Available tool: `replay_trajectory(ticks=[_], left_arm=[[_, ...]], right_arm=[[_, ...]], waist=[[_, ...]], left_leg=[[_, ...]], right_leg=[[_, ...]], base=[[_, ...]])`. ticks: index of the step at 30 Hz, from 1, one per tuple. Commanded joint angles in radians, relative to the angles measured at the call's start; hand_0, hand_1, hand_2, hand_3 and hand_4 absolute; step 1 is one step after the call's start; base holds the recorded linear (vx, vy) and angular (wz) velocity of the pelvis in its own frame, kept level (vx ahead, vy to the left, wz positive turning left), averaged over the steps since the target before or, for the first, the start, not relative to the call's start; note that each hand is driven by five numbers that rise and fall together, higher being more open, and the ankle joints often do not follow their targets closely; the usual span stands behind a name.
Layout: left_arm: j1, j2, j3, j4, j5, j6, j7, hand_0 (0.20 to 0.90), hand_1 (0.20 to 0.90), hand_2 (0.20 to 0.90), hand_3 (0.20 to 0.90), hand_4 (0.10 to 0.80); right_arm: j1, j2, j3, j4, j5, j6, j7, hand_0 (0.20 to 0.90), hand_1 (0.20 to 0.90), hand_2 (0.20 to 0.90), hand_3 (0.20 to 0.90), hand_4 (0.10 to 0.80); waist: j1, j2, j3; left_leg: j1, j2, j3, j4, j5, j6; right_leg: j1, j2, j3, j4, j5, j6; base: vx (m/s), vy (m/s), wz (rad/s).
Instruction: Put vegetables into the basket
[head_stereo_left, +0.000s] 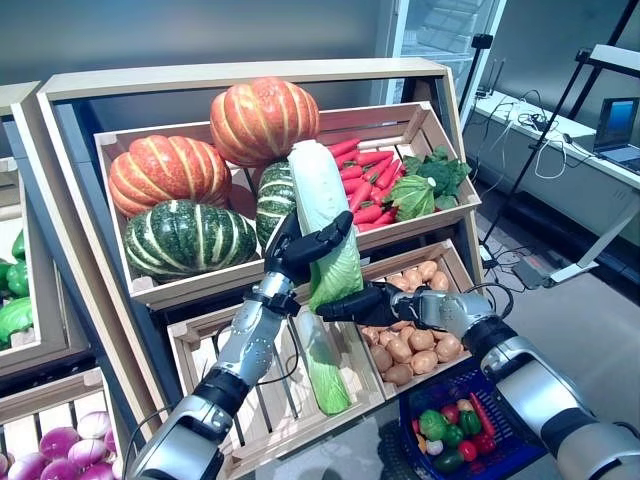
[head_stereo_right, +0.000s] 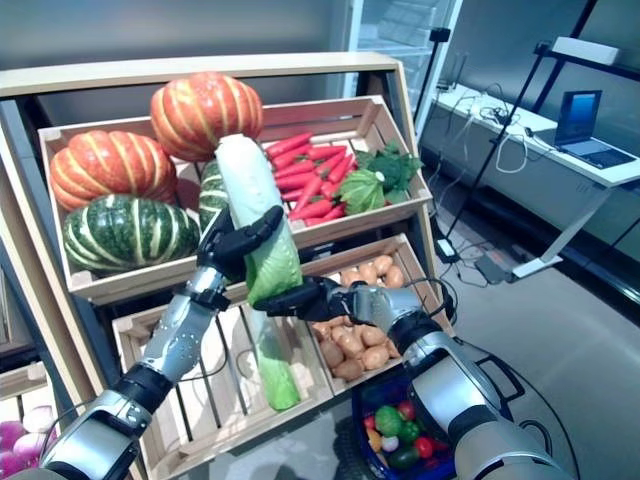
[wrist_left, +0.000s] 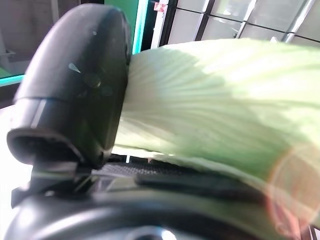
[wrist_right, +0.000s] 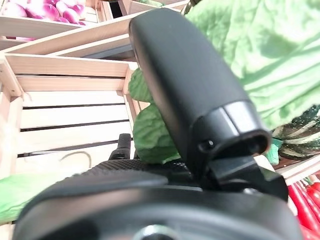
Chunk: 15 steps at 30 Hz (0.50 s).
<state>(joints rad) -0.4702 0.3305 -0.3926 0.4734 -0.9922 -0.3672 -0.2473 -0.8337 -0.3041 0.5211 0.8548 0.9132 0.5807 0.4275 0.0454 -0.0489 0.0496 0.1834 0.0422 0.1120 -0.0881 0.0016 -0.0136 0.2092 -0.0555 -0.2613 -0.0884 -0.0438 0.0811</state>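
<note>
Open air btwn wooden shelf front & blue basket low at robot's right; basket holds small veg, top crate has pumpkins, carrots, greens, lower crate potatoes w/ a 2nd cabbage lying in the slatted crate beside. Left hand fingers curled round napa cabbage, held upright in front of shelf; right hand touches its leafy lower end, fingers spread on leaves

Four pumpkins on the top shelf: two orange ones and two green striped ones. Two napa cabbages: one up in the air, one lying in the lower crate. One blue basket down below.
</note>
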Motion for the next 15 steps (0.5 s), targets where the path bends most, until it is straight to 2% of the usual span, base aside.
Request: replay_trajectory(ticks=[1, 9, 15], left_arm=[[-0.141, -0.115, -0.129, -0.090, 0.002, -0.038, -0.099, 0.300, 0.300, 0.300, 0.300, 0.400], [-0.119, -0.060, -0.121, -0.087, 0.052, -0.024, -0.105, 0.300, 0.300, 0.300, 0.300, 0.400], [-0.112, -0.011, -0.107, -0.061, 0.085, -0.021, -0.112, 0.300, 0.300, 0.300, 0.300, 0.400]], right_arm=[[-0.235, -0.017, -0.092, 0.044, 0.072, -0.160, -0.042, 0.900, 0.900, 0.900, 0.900, 0.800], [-0.251, -0.112, -0.076, 0.067, -0.020, -0.157, -0.002, 0.900, 0.900, 0.900, 0.900, 0.800], [-0.219, -0.182, -0.045, 0.047, -0.100, -0.138, 0.096, 0.900, 0.900, 0.900, 0.900, 0.800]], waist=[[0.027, -0.001, -0.091], [0.026, -0.007, -0.092], [0.018, -0.011, -0.088]], left_leg=[[-0.001, -0.043, -0.005, 0.001, -0.135, 0.030], [0.000, -0.042, -0.003, 0.001, -0.135, 0.030], [0.000, -0.043, -0.002, 0.001, -0.132, 0.029]], right_leg=[[-0.030, 0.024, 0.013, 0.001, -0.040, -0.047], [-0.029, 0.023, 0.015, 0.001, -0.038, -0.047], [-0.030, 0.024, 0.021, 0.001, -0.035, -0.047]], base=[[0.000, 0.000, 0.00], [0.000, 0.000, 0.00], [0.000, 0.000, 0.00]])
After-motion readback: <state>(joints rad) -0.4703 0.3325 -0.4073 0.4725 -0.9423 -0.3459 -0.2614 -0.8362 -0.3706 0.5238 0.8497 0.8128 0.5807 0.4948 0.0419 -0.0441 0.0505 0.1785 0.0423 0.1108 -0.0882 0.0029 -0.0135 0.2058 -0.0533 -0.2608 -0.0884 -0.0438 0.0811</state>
